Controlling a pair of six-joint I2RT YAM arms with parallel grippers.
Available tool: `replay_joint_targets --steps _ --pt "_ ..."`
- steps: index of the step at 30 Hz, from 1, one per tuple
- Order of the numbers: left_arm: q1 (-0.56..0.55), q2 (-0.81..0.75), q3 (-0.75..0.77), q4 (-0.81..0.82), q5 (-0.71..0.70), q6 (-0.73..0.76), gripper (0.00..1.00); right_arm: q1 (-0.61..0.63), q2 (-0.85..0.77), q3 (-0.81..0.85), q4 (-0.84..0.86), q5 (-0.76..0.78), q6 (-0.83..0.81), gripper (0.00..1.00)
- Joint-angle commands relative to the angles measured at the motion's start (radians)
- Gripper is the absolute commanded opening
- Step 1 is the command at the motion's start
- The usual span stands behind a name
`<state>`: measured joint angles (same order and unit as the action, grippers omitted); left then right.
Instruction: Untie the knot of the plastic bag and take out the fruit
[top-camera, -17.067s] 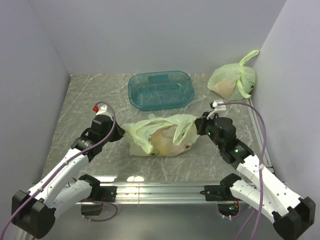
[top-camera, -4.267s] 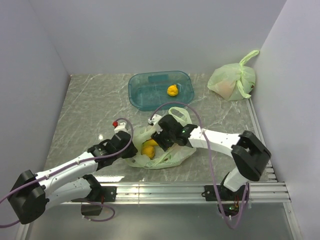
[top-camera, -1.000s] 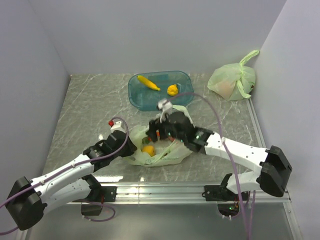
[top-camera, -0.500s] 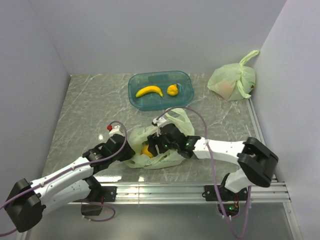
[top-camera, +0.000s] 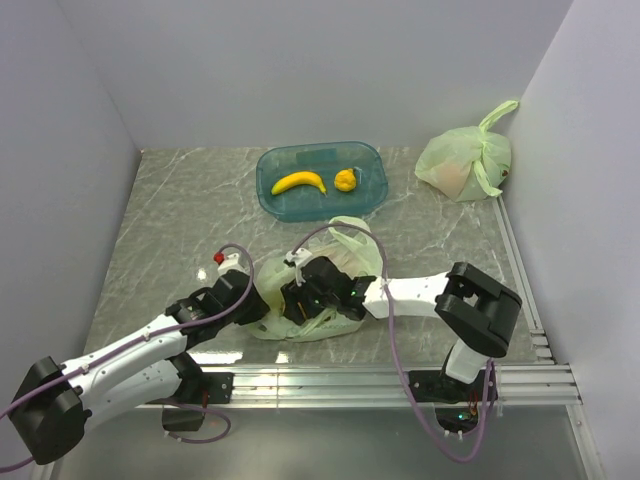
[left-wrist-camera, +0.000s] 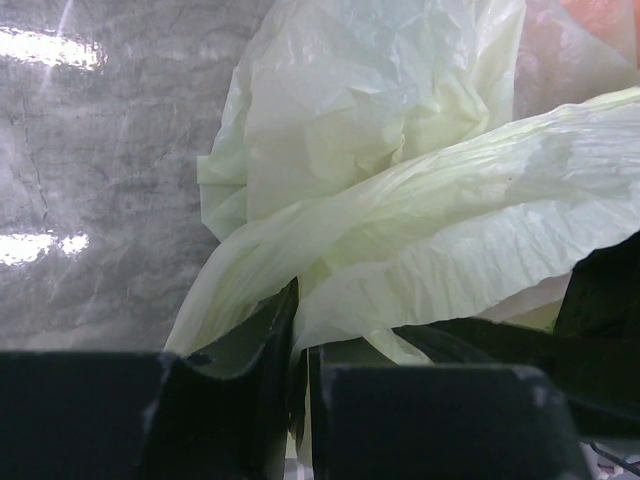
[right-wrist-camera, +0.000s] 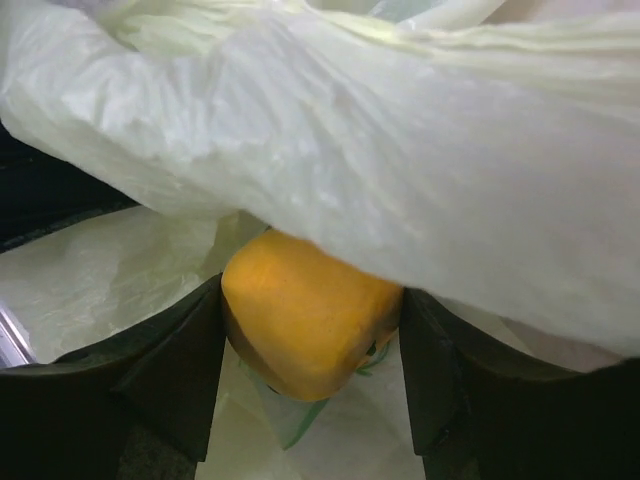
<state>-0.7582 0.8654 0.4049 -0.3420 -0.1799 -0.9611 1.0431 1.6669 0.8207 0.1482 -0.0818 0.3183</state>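
Near the 6 o'clock edge of the table, the bag lies crumpled with its mouth open. At its 9 o'clock side is the left gripper. Its jaws are pressed together on a fold of the green film, which sits squeezed in the thin slit between them. From 3 o'clock the right gripper reaches into the bag's mouth. Its jaws are clamped on an orange fruit, with one black finger touching each side. Film hangs over the fruit's top, so it may be an orange, but I cannot be sure. At 12 o'clock sits the blue tub. Inside it a banana lies toward 9 o'clock and a small yellow fruit toward 3 o'clock, apart. The other bag rests at 2 o'clock, beside the wall.
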Motion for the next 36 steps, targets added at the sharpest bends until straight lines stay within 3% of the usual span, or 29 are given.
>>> replay_joint_targets --steps 1,2,4,6,10,14,18,23,27,30,31,33,36 --pt "-0.003 -0.011 0.002 0.003 -0.01 -0.008 0.15 0.009 -0.038 0.018 0.03 0.022 -0.01 0.52" --pt "-0.003 -0.012 0.006 -0.003 -0.016 -0.007 0.15 0.009 -0.079 0.015 0.013 0.028 -0.015 0.35" --pt "-0.003 -0.014 0.018 -0.012 -0.038 -0.005 0.15 0.009 -0.133 0.005 -0.005 0.054 -0.033 0.16" --pt "-0.003 -0.009 0.031 -0.023 -0.062 -0.004 0.14 0.009 -0.222 0.014 -0.051 0.069 -0.057 0.09" --pt "-0.003 0.012 0.049 -0.017 -0.067 0.008 0.13 -0.005 -0.387 0.057 -0.111 0.102 -0.136 0.03" --pt "-0.003 0.05 0.063 0.001 -0.063 0.021 0.13 -0.09 -0.44 0.122 -0.09 0.135 -0.136 0.02" --pt "-0.003 0.057 0.066 0.014 -0.052 0.027 0.13 -0.256 -0.345 0.257 -0.064 0.18 -0.078 0.03" --pt "-0.004 0.041 0.058 0.024 -0.021 0.03 0.14 -0.414 -0.092 0.431 -0.044 0.231 -0.035 0.05" --pt "-0.009 0.03 0.052 0.026 -0.02 0.039 0.14 -0.481 0.115 0.628 -0.055 0.221 -0.012 0.16" --pt "-0.01 0.026 0.057 0.018 -0.021 0.039 0.14 -0.502 0.263 0.762 -0.097 0.218 -0.01 0.37" --pt "-0.012 0.023 0.058 0.02 -0.023 0.036 0.14 -0.503 0.311 0.788 -0.113 0.212 -0.012 0.56" --pt "-0.013 0.015 0.058 0.02 -0.026 0.036 0.15 -0.506 0.344 0.854 -0.131 0.211 -0.024 0.75" --pt "-0.013 0.007 0.06 0.015 -0.032 0.033 0.15 -0.506 0.37 0.916 -0.174 0.209 -0.042 0.84"
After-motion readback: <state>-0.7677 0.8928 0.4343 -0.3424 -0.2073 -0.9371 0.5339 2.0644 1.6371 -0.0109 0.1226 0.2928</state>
